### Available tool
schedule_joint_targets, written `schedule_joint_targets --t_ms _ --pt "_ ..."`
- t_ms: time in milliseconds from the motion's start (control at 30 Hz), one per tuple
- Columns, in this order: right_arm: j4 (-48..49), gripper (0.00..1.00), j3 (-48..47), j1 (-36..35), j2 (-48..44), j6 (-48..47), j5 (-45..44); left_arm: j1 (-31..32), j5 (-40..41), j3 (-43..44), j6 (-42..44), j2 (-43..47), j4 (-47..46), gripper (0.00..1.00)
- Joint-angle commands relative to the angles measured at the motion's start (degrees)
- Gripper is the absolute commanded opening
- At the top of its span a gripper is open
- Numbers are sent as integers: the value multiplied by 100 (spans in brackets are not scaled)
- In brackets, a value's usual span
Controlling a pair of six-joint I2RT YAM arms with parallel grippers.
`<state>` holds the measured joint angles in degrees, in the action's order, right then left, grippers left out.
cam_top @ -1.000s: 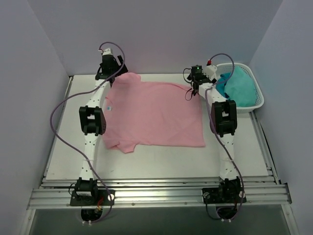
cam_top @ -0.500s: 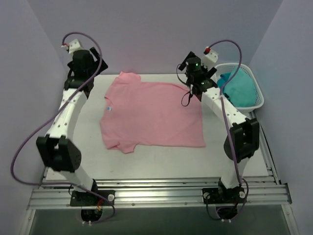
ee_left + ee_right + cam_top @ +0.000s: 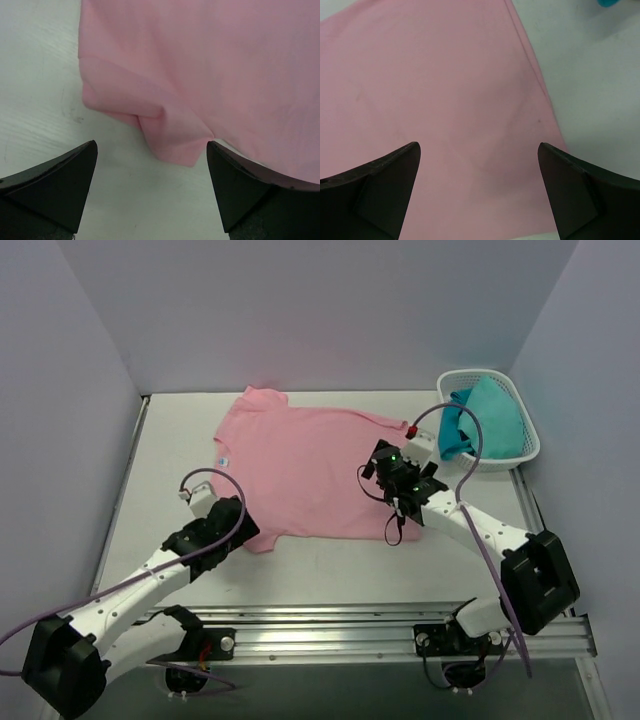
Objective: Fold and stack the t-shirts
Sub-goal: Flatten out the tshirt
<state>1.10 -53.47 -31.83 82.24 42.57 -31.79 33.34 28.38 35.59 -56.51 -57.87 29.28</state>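
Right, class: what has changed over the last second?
Both arms pulled back from the far side of the table: the left gripper now sits at the near sleeve of the pink t-shirt, the right gripper over its near right corner. Jaws open, nothing held. T-shirt and white basket unmoved.

Arm links point(image 3: 482, 531) white, joints point(image 3: 541, 580) black — purple cables point(image 3: 478, 440) looped; fingers point(image 3: 50, 185) black, wedge-shaped; green wrist light point(image 3: 394, 454).

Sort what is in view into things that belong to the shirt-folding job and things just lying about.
Belongs to the job:
- pink t-shirt, spread flat
- left gripper, open, at its near sleeve
- right gripper, open, above its near hem corner

Lying about:
- white basket, far right
- teal cloth in it; cannot tell if it is a shirt
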Motion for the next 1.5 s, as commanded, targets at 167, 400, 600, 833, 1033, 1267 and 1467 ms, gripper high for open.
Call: schedule_joint_targets --t_ms 167,400,600,833,1033,1267,1467 --pt "-364 100 751 -358 -1438 305 -134 550 748 -439 -1397 786 307 85" --pt "-427 100 759 -367 -1457 270 -301 709 678 -773 -1722 -101 -448 61" --pt "-190 100 637 -385 -842 270 -126 867 836 -571 -1854 -822 -625 61" --pt "3 100 645 -420 -656 235 -82 902 1055 -475 -1872 -1007 -687 60" --pt "48 100 663 -420 -656 208 -73 911 1178 -360 -1855 -1139 -704 60" --pt "48 100 628 -429 -560 182 -82 911 1144 -246 -1802 -1499 -914 53" --pt "21 100 619 -438 -524 173 -117 920 1064 -264 -1740 -1684 -1108 32"
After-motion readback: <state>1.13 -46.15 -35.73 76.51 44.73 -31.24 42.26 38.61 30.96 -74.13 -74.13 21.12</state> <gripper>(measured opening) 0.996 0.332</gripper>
